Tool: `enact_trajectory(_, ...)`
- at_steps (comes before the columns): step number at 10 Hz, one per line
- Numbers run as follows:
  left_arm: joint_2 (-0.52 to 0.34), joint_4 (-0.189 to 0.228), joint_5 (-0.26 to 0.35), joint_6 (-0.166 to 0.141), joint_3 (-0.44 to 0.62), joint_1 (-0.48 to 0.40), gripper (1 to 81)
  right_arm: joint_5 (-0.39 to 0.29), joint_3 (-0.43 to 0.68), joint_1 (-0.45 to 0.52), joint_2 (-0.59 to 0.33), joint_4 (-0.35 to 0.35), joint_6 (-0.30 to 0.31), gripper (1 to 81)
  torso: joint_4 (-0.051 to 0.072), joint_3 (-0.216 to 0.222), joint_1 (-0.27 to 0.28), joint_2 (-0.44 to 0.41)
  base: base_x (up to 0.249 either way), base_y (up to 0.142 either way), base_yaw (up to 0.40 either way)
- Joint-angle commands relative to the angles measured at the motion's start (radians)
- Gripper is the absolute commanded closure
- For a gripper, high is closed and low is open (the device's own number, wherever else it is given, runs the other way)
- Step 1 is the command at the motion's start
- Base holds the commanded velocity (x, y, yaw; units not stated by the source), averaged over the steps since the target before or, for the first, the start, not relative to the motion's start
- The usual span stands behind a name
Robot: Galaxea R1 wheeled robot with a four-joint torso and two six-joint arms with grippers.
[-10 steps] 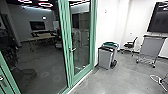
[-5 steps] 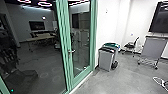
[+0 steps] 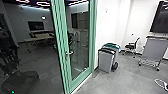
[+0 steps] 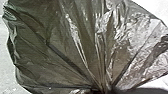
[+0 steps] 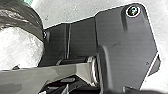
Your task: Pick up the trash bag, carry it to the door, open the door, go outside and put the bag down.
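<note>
The green-framed glass door [image 3: 80, 81] stands ahead, left of centre in the head view, and looks closed. Its metal handle [image 3: 69, 53] is on the left upright of the narrower glass panel. In the left wrist view the dark, shiny trash bag [image 4: 72, 47] spreads wide, its folds drawn together at my left gripper [image 4: 104, 90], which is shut on it. The bag hides the fingertips. Part of the trash bag [image 5: 20, 15] also shows in the right wrist view, beside the robot's own dark plate. How my right gripper stands is unclear.
Grey bins [image 3: 106, 60], one with a green lid, stand against the white wall right of the door. Farther right are a chair [image 3: 131, 46], a wheeled grey stand [image 3: 155, 48] and a white cable [image 3: 160, 83] on the floor. The dark glass carries reflections.
The head camera has moved: the door frame and handle now sit farther left, and the left-hand green frame piece has left the picture. The handle also sits slightly lower.
</note>
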Motion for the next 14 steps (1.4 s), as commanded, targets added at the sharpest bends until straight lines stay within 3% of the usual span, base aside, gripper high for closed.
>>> enact_trajectory(1,-0.005,0.007,0.058,0.004,0.000,-0.067,81.1,-0.049,0.007,0.042,0.001,-0.014,-0.001,1.0,0.000,0.000,0.000,0.000,0.181,-0.067,0.000)
enact_trajectory(11,-0.006,0.007,0.058,0.004,0.000,-0.067,81.1,-0.052,0.006,0.044,0.004,-0.014,-0.001,1.0,0.000,0.000,0.000,0.000,0.181,-0.067,0.000)
enact_trajectory(14,-0.005,0.007,0.058,0.005,0.000,-0.067,81.1,-0.052,0.003,0.042,0.004,-0.016,-0.001,1.0,0.000,0.000,0.000,0.000,0.181,0.000,0.000)
